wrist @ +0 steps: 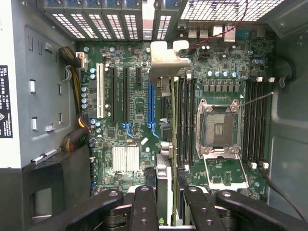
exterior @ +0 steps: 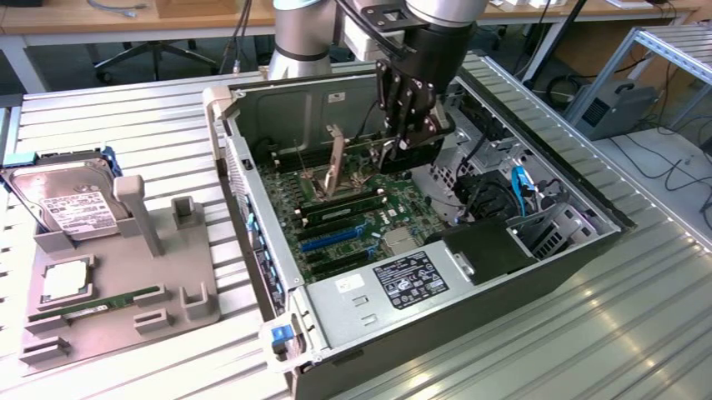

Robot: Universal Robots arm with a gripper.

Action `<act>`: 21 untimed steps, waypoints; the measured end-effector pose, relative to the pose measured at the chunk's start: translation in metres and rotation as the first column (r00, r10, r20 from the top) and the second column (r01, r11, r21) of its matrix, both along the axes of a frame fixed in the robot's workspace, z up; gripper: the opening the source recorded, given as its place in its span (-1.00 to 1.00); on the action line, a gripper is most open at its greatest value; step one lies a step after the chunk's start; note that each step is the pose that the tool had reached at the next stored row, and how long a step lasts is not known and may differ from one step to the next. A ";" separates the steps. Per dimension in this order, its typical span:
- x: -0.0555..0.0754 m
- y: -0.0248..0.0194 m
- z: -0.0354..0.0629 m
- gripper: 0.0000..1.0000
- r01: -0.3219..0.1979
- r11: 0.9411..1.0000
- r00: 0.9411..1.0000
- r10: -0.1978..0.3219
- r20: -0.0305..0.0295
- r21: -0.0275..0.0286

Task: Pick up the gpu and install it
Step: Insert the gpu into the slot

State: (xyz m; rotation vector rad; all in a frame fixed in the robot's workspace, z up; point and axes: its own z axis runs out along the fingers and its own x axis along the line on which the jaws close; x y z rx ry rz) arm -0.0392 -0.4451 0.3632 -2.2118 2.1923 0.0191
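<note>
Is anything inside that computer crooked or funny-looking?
Yes. The gpu hangs tilted above the motherboard, pinched in the jaws of the gripper. Its metal bracket leans, and it doesn't look pushed into a slot. The CPU socket is also open and empty.

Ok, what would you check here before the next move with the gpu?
1. gpu gripped by the pincer: ok.
2. gpu inside the case, over the motherboard: ok.
3. Blue slot free: ok.
4. Card edge lined up with that slot: cannot tell.
5. Bracket against the rear wall: not ok, apart from it.
</note>
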 end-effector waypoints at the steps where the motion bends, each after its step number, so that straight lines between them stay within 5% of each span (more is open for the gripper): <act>1: 0.000 -0.0005 0.0000 -0.47 0.000 1.000 1.000 0.000 0.000 0.000; 21: 0.000 -0.0101 -0.0003 -0.47 0.000 1.000 1.000 0.000 0.000 -0.001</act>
